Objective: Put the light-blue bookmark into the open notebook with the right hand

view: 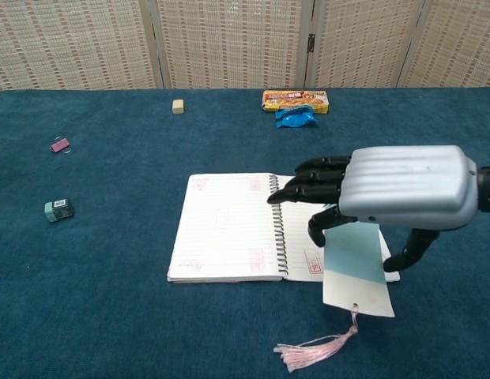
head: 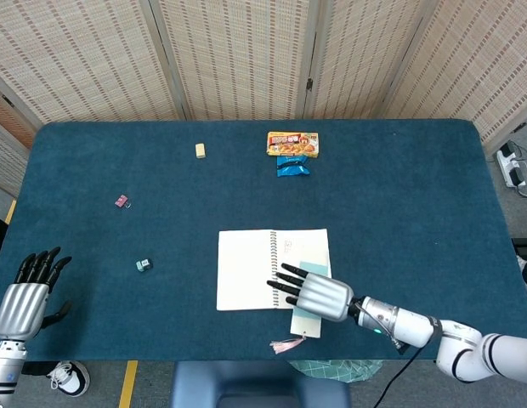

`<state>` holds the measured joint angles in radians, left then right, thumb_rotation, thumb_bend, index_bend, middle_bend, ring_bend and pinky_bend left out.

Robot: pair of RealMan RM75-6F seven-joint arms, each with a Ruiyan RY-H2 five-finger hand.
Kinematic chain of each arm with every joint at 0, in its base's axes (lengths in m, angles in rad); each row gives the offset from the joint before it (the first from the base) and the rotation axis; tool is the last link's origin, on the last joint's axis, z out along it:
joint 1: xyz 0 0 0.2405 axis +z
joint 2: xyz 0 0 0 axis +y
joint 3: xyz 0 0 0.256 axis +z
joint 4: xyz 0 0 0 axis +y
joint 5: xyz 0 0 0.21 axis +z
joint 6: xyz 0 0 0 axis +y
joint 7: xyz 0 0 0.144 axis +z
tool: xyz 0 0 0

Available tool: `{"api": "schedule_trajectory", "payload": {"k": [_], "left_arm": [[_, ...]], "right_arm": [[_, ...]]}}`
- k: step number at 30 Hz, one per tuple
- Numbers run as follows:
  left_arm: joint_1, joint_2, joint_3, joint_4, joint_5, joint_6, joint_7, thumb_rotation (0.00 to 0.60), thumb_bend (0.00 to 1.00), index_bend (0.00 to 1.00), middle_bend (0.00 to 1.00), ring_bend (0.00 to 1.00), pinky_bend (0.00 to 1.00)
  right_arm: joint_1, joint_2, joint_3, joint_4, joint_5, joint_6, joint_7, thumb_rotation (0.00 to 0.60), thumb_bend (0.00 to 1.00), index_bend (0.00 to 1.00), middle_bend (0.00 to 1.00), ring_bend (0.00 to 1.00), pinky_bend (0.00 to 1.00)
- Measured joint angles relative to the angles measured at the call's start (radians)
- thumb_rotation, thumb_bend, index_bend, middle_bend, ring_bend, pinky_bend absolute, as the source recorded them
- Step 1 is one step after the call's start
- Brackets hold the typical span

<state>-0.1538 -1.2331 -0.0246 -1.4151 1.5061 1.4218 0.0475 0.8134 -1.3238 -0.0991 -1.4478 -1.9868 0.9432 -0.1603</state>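
Note:
The open spiral notebook lies flat at the table's middle front. My right hand hovers over its right page and pinches the middle of the light-blue bookmark. The bookmark hangs down past the notebook's front right corner. Its pink tassel trails toward the table's front edge. My left hand stays at the front left corner, fingers spread, holding nothing; the chest view does not show it.
An orange snack box and a blue packet lie at the back centre. A beige eraser, a pink clip and a small green object lie on the left half.

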Motion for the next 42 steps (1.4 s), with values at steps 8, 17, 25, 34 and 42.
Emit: {"api": "schedule_trajectory", "payload": {"k": [8,17,25,34,42], "left_arm": [[0.002,0.007,-0.003,-0.001,-0.003,0.003,-0.017,0.600,0.33,0.17,0.07,0.00,0.00],[0.003,0.012,-0.005,0.001,-0.007,0.004,-0.033,0.600,0.33,0.17,0.07,0.00,0.00],[0.002,0.009,-0.007,0.005,-0.012,0.000,-0.029,0.600,0.33,0.17,0.08,0.00,0.00],[0.006,0.004,-0.014,-0.004,-0.034,-0.002,-0.009,0.600,0.33,0.17,0.07,0.00,0.00],[0.006,0.001,-0.018,-0.003,-0.048,-0.010,0.007,0.600,0.33,0.17,0.07,0.00,0.00]], "right_arm": [[0.046,-0.096,-0.014,0.155,-0.067,0.045,0.019,0.600,0.15,0.52,0.03,0.00,0.00],[0.073,-0.199,-0.024,0.359,-0.070,0.099,0.105,0.600,0.15,0.52,0.03,0.00,0.00],[0.098,-0.272,-0.040,0.516,-0.063,0.152,0.202,0.600,0.15,0.52,0.03,0.00,0.00],[0.134,-0.328,-0.076,0.668,-0.098,0.249,0.266,0.600,0.15,0.51,0.03,0.01,0.00],[0.143,-0.396,-0.114,0.838,-0.120,0.349,0.353,0.600,0.15,0.50,0.03,0.01,0.00]]}}
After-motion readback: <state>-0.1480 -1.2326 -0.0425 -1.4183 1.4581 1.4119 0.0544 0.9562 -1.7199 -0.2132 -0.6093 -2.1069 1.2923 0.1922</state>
